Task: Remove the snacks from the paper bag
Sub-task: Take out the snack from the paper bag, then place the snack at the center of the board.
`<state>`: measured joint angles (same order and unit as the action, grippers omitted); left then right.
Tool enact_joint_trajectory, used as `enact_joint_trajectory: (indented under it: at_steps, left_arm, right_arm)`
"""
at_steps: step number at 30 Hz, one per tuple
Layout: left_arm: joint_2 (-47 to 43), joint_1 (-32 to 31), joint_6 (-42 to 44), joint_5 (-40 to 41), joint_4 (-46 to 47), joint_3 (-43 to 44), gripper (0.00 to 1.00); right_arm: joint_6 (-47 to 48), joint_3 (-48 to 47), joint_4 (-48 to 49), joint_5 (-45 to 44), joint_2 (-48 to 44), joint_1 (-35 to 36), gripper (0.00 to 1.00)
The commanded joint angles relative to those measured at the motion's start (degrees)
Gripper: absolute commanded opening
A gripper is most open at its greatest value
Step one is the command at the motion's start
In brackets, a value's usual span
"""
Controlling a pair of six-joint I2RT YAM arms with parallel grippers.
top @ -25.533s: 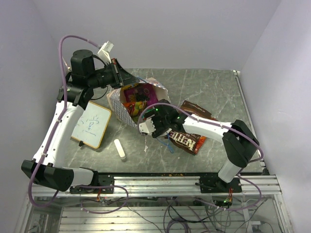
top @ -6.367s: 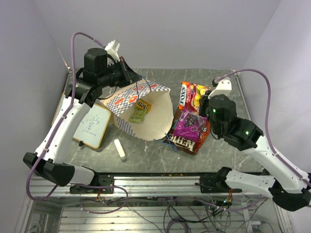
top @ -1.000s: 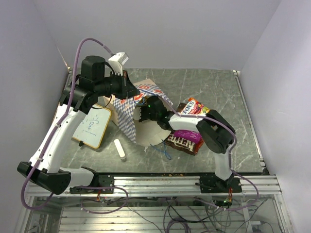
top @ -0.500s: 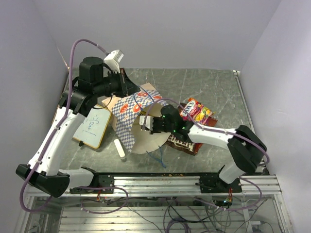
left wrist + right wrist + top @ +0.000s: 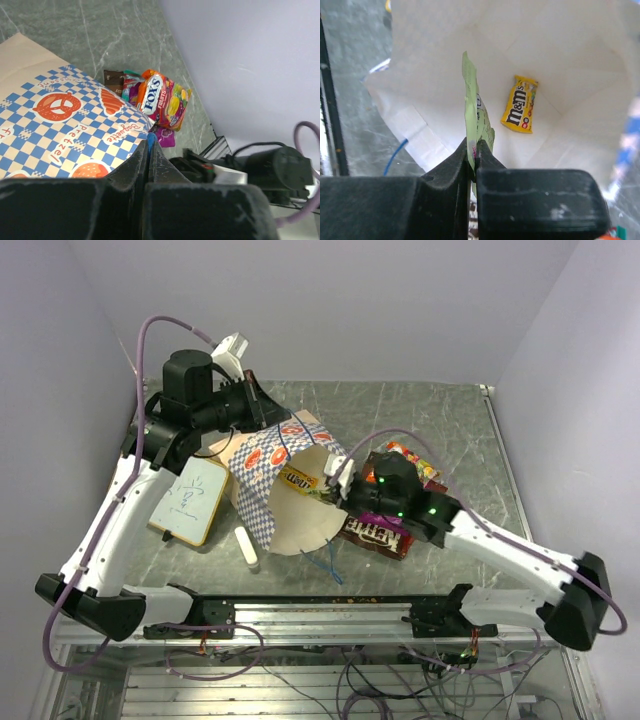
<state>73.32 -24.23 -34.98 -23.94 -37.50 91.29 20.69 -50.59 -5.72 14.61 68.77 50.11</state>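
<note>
Cream paper, chequered blue and white: the large paper bag lies on its side, mouth towards the right arm. Just at that mouth, the right gripper has its fingers pressed together on a thin glossy green packet, seen edge-on.

Deeper inside the bag, beyond the green packet, a yellow packet marked "m&m's" lies flat on the paper. Its long axis runs roughly inward from the mouth. The right arm is the nearer one to it.

The left gripper is closed on the bag's thin blue cord handle, holding the mouth up.

The bag's print reads "Pretzel" and "Baguette". Outside, just beside the mouth, lie an orange-and-pink packet lettered "FOX'S FRUITS" and a brown bag with white lettering.

I judge the coming move to be a pull outward, away from the mouth.
</note>
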Motion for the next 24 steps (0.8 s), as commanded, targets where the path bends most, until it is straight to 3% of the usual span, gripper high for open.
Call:
enact_joint_trajectory:
  at_steps: [1, 5, 9, 11, 16, 24]
  left_arm:
    - [0.63, -0.47, -2.3, 1.87, 0.9, 4.33, 0.07]
    - [0.56, -0.47, -1.16, 3.26, -1.34, 5.97, 0.07]
    - [0.9, -0.47, 0.43, 4.68, -3.17, 7.32, 0.07]
    - [1.11, -0.47, 0.74, 5.01, -3.6, 7.85, 0.07]
    - [1.25, -0.42, 0.77, 4.86, -3.11, 7.82, 0.07]
    - [2.37, -0.45, 2.34, 4.58, -4.41, 9.21, 0.07]
  right_arm:
    - [-7.75, -4.3, -12.52, -3.96, -7.43, 0.26, 0.0]
    - [-11.06, -8.62, -20.07, -12.2, -13.46, 0.25, 0.0]
    - [-17.35, -13.43, -27.0, -26.8, -14.77, 0.25, 0.0]
    - [-20.39, -16.64, -30.7, -37.98, -13.33, 0.17, 0.0]
    - [-24.39, -24.19, -40.78, -55.19, -5.4, 0.15, 0.0]
    - [-23.97, -23.3, -44.11, -67.08, 3.25, 0.06, 0.0]
